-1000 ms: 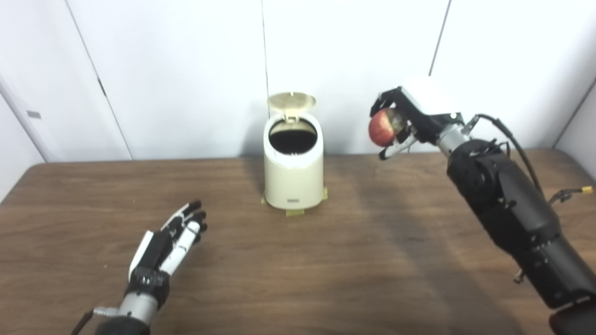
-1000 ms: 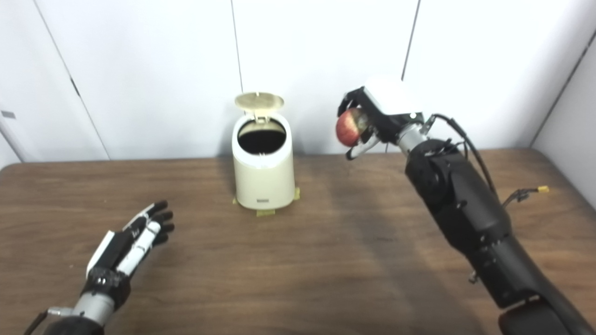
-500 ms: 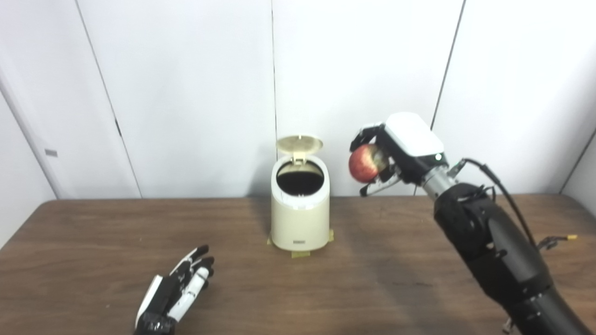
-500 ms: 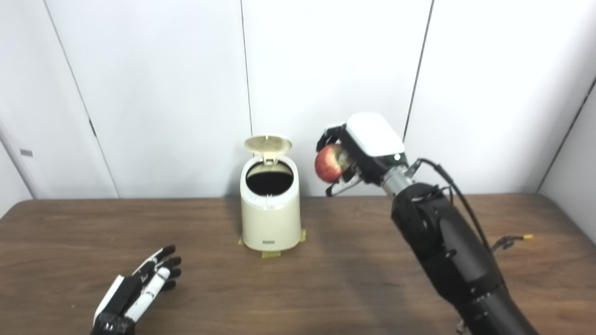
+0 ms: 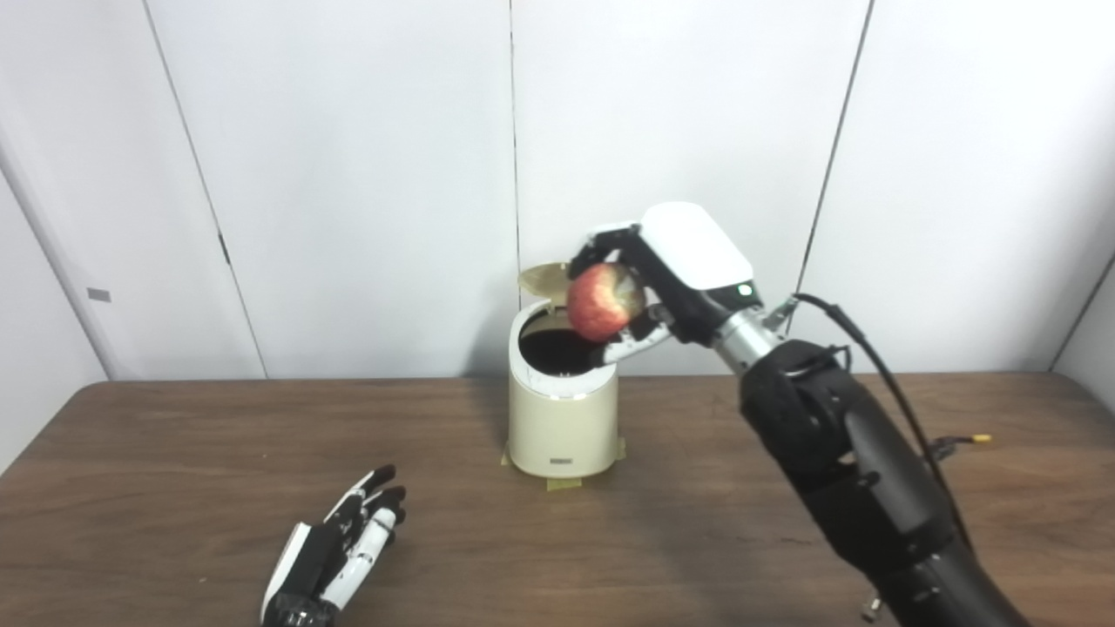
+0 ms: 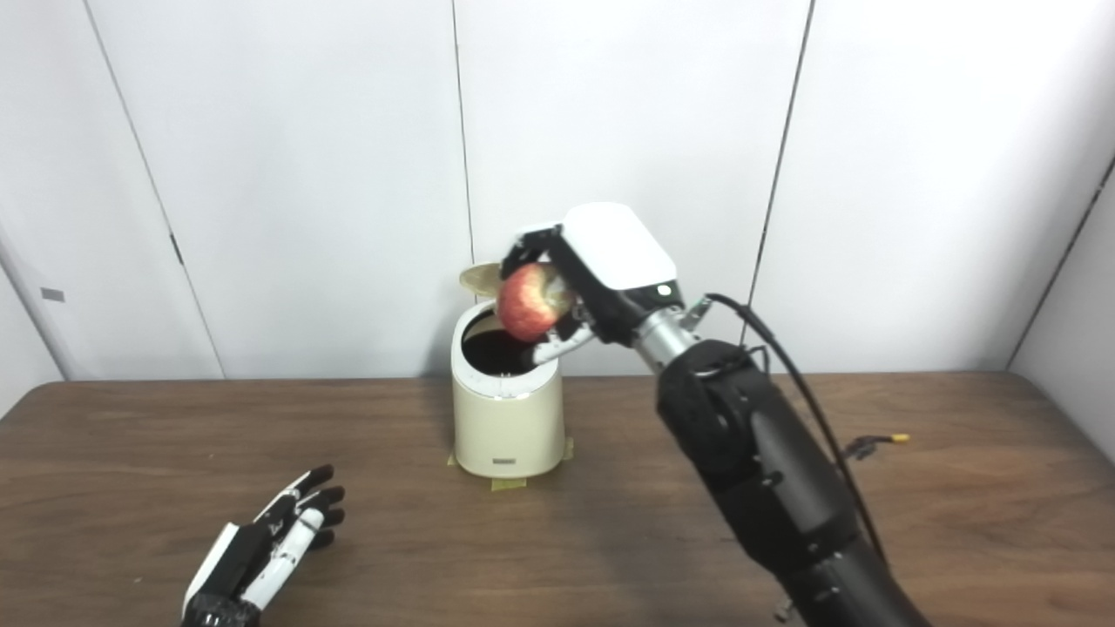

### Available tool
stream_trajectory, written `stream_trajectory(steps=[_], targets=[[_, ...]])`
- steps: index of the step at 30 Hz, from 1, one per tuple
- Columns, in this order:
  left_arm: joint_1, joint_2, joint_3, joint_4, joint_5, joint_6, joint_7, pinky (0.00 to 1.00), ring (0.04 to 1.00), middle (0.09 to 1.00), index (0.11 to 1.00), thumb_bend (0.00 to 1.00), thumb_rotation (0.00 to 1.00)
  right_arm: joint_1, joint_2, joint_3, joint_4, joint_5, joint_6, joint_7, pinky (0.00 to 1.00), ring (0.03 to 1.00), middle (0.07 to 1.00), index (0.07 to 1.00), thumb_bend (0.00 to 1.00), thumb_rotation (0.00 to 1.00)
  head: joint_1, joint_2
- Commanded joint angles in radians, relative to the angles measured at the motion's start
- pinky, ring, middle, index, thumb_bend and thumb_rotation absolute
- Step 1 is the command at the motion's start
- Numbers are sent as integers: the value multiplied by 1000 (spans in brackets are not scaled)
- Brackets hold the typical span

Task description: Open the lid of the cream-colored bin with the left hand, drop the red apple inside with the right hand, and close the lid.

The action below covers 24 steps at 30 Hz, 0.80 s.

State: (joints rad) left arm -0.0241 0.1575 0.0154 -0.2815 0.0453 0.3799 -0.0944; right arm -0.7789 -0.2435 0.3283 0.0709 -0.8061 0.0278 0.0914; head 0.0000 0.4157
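Nearest you, your left hand (image 5: 335,553) lies low over the table (image 5: 174,488) at the front left, empty, its fingers stretched out and a little apart. Farther back, the bin (image 5: 562,409) stands near the table's far edge with strips of tape at its base and its lid (image 5: 540,279) tipped up behind the dark opening. Your right hand (image 5: 649,283) has its fingers wrapped around the apple (image 5: 603,300), which hangs just above the right side of the bin's opening, in front of the lid.

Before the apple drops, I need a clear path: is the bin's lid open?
Open: the lid stands raised behind the bin, dark opening exposed.
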Motion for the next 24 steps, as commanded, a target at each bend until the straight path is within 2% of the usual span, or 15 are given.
stream_trajectory(steps=[1,6,13,24], targets=[[-19,-2,-5,-3,3,-31,4,841,849,880,937,291,680,-70,10,-8,7,0,-12,-17,349,399,498,518,499,0,2,2],[-17,-5,-9,-8,12,-28,9,847,849,880,933,288,687,-95,57,4,73,-15,1,-30,317,401,512,526,495,0,5,6],[-13,-11,-16,-17,20,-22,15,859,855,880,931,292,712,-121,90,9,160,-21,6,-49,317,405,514,524,496,0,10,11],[-6,-19,-20,-29,37,-15,26,859,851,878,927,296,725,-154,85,14,263,-17,-1,-75,329,409,513,503,498,0,19,24]])
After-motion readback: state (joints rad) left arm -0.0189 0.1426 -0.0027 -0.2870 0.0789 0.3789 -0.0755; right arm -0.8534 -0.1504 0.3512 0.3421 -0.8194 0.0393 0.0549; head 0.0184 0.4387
